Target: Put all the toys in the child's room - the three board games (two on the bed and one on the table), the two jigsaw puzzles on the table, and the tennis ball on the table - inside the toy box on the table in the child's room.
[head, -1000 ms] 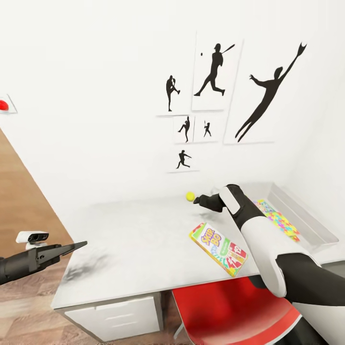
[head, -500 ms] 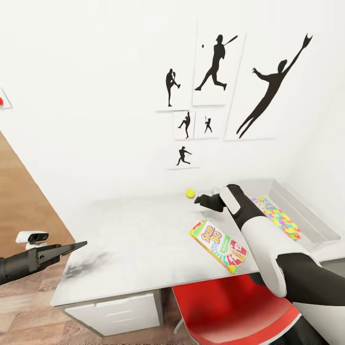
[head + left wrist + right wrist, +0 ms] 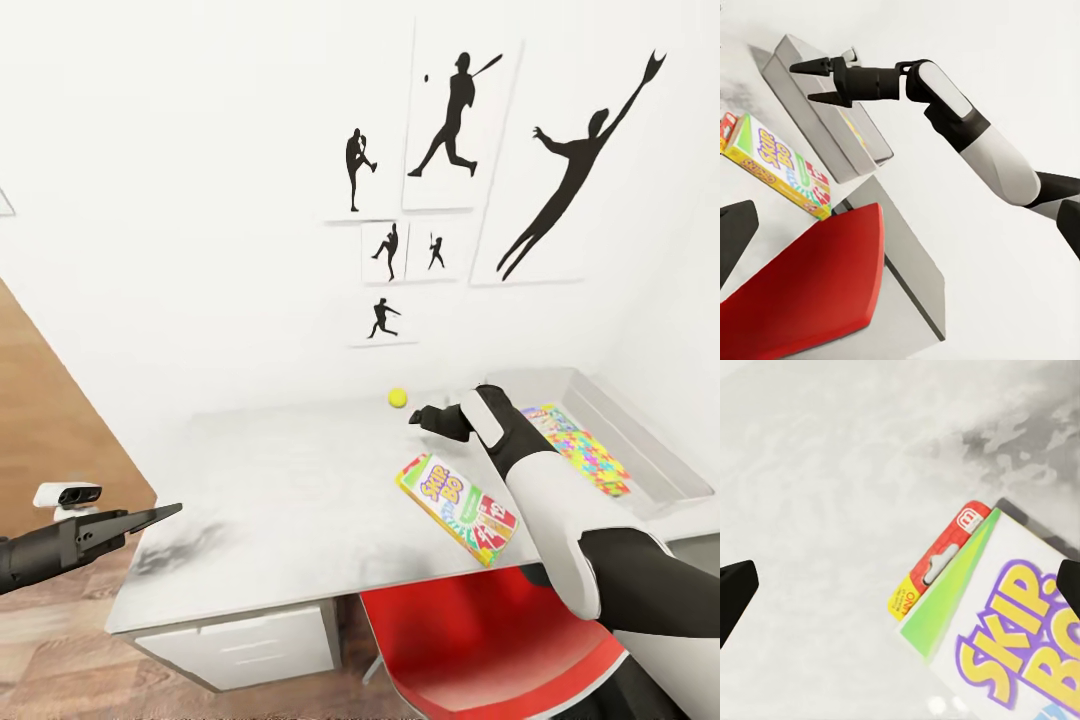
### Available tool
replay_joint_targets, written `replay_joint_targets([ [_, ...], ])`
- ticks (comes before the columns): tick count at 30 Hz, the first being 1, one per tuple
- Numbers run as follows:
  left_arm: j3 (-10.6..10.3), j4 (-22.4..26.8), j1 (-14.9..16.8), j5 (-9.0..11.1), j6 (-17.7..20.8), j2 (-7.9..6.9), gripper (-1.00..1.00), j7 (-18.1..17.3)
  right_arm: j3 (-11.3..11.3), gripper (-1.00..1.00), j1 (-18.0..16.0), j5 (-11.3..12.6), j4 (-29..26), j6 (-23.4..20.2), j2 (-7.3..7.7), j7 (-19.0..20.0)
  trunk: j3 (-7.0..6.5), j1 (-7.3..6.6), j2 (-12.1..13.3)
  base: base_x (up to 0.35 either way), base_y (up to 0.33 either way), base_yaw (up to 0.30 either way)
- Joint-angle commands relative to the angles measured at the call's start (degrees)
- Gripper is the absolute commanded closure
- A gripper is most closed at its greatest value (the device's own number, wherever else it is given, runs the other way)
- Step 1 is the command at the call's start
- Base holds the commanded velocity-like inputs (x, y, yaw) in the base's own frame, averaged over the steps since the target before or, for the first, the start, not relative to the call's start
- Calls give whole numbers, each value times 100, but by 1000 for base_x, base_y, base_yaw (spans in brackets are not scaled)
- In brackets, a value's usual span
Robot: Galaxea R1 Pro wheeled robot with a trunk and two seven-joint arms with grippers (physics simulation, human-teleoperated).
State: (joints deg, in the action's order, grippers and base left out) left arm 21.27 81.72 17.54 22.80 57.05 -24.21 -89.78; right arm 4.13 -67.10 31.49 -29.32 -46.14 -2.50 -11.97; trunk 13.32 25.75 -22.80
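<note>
A: Step in hand? The Skip-Bo box (at the bench's (image 3: 280,500) near edge) is being approached.

B: Right gripper (image 3: 418,416) is held spread wide, empty, box close by at five o'clock. A short reach is called for. Left gripper (image 3: 160,515) is parted, idle.

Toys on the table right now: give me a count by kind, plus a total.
Board games: 1, the Skip-Bo box lying on the table.
Jigsaw puzzles: the multicoloured pieces in the toy box; I cannot tell whether that is 1 or 2.
Tennis balls: 1, near the wall.
Total: at least 3 toys.
</note>
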Motion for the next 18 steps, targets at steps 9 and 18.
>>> replay_joint_targets([
  [9, 0, 2, 4, -3, 62, -5, -100, -22, 27, -100, -5, 59, -7, 77, 84, -58, 96, 3, -12, 0, 0, 0],
  [18, 0, 2, 4, -3, 61, -5, -100, -22, 28, -100, -11, 59, -11, 236, 150, -59, 181, 3, -12, 0, 0, 0],
])
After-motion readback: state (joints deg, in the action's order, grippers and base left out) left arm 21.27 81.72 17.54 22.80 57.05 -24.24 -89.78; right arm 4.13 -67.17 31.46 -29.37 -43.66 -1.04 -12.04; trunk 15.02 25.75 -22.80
